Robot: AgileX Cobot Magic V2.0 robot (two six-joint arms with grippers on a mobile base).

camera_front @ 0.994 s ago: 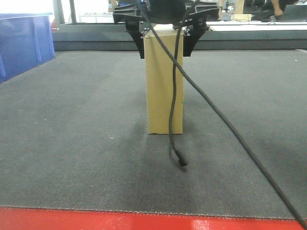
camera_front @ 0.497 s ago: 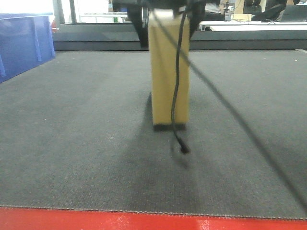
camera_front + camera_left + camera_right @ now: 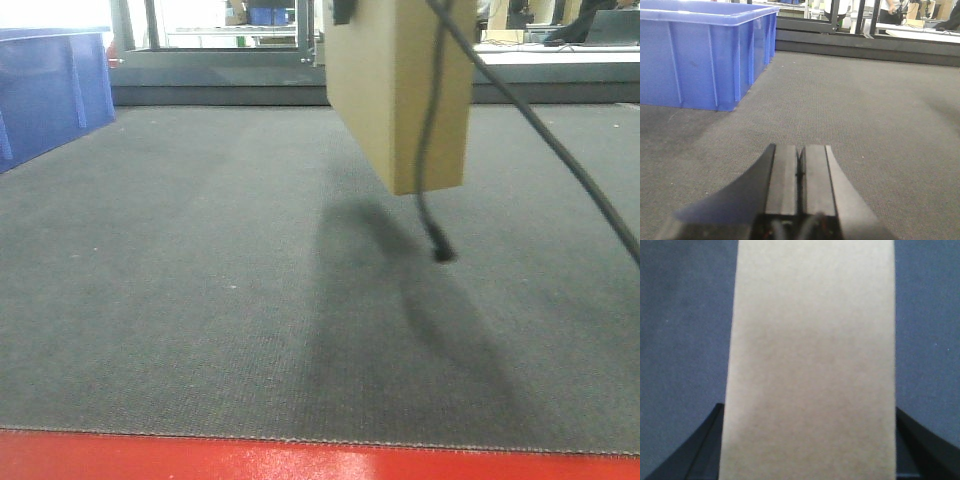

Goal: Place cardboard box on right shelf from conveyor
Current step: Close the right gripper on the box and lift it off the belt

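Your right gripper (image 3: 809,412) is pinching the cardboard box (image 3: 400,90). In the wrist view a dark finger (image 3: 695,460) sits tight against each long side of the carton.

The box hangs above the conveyor (image 3: 200,300), tilted with its bottom end leaning right, and isn't touching the belt. Its shadow lies on the belt below.

A thin black cable (image 3: 428,130) dangles across the box's front face, with its plug end (image 3: 440,252) just below the bottom edge. A thicker cable (image 3: 570,162) runs diagonally down to the right, beside the box.

The blue bin (image 3: 50,90) stands at far left, well apart from the box. The dark bit at the box's top left edge is probably a finger, but the frame cuts it off.

Left gripper (image 3: 800,170): jaws pressed together, low over the belt, with the bin ahead on its left.

The red edge (image 3: 300,460) runs along the near side.
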